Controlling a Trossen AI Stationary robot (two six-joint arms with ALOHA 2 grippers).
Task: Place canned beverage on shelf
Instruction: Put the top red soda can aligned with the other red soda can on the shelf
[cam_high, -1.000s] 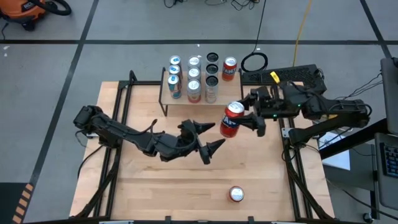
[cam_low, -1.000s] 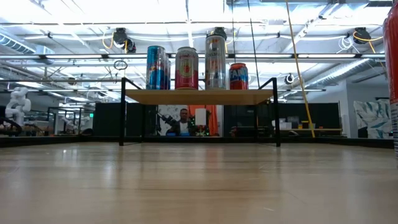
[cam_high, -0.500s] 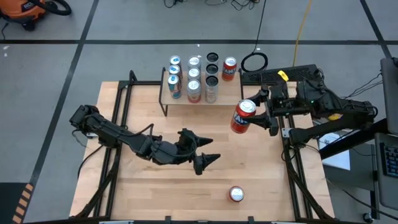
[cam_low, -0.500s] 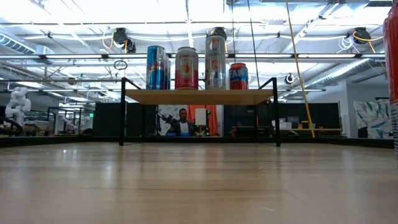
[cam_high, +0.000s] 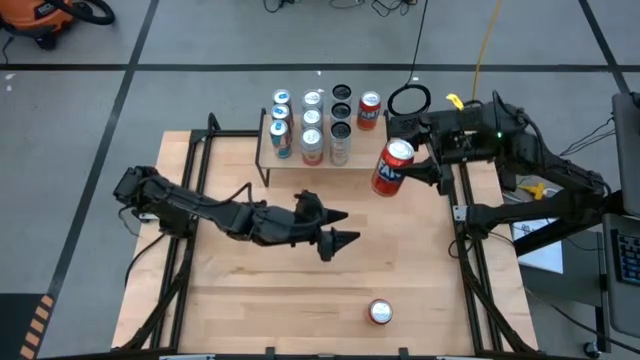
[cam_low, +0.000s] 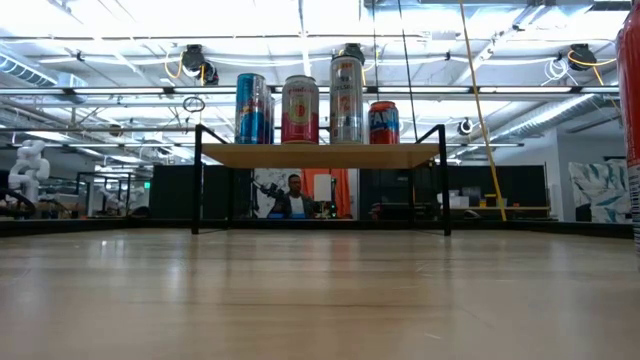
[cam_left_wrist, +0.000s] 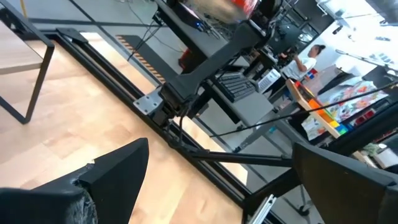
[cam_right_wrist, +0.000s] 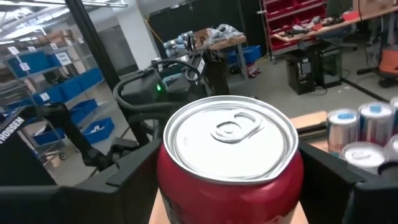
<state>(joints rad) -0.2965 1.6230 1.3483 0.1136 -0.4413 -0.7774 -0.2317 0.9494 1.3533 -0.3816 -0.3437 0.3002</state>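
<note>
A red can (cam_high: 394, 166) is gripped by the right gripper (cam_high: 412, 165) beside the shelf (cam_high: 268, 155) for placing, while the left gripper (cam_high: 322, 228) is held open.

light: bright overhead strips (glaring in low view) | blur: left wrist view

The shelf (cam_high: 305, 140) is crowded with upright cans (cam_high: 310, 125) over most of its top; only the corner nearest the held red can (cam_high: 392, 168) looks bare. Another red can (cam_high: 369, 110) stands on the shelf just behind that corner. The tabletop (cam_high: 250, 290) is mostly open, with one can (cam_high: 380, 312) near the front edge.
</note>
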